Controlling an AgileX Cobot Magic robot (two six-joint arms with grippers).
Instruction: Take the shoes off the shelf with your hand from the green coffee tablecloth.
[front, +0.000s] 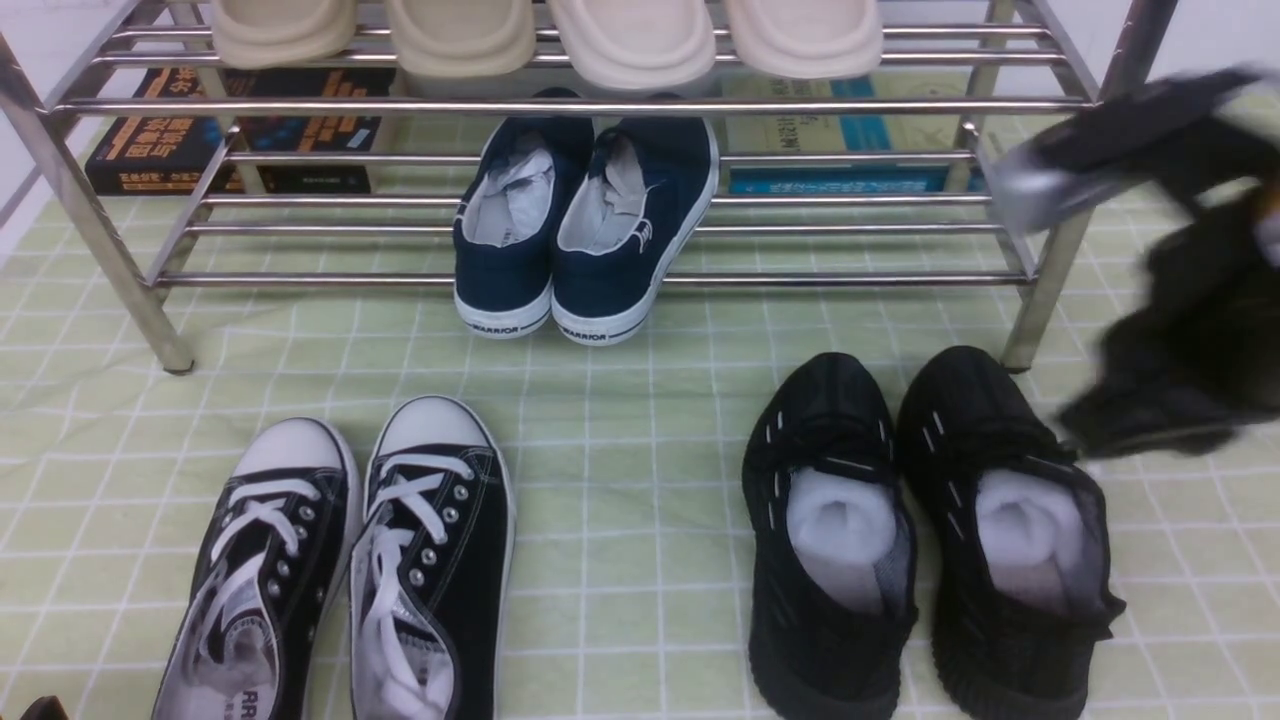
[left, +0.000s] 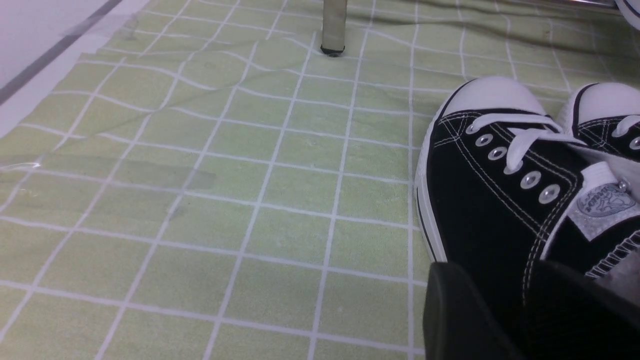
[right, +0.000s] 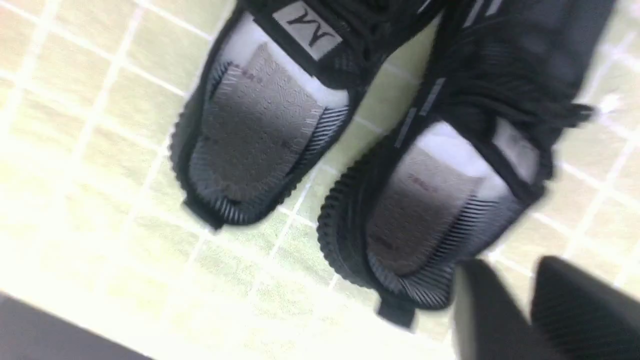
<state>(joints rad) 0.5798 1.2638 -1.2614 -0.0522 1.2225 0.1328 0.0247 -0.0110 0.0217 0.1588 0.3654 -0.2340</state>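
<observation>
Front view: right gripper (front: 1145, 428) blurred, cut off beside shoes (front: 822, 425); spread or pressed together, cannot tell.

Front view down toward shelf (front: 600, 104), left wrist low by canvas pair (left: 500, 210), right wrist close above shoes (right: 425, 200) — both shared.

Right claw (front: 1140, 425) blurred; left claw (left: 510, 320) cut off by edge

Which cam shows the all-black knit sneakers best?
Front view: both black knit sneakers nearly whole, side by side on the green cloth. Right wrist view: blurred heels and openings only. Left wrist view: none.
</observation>
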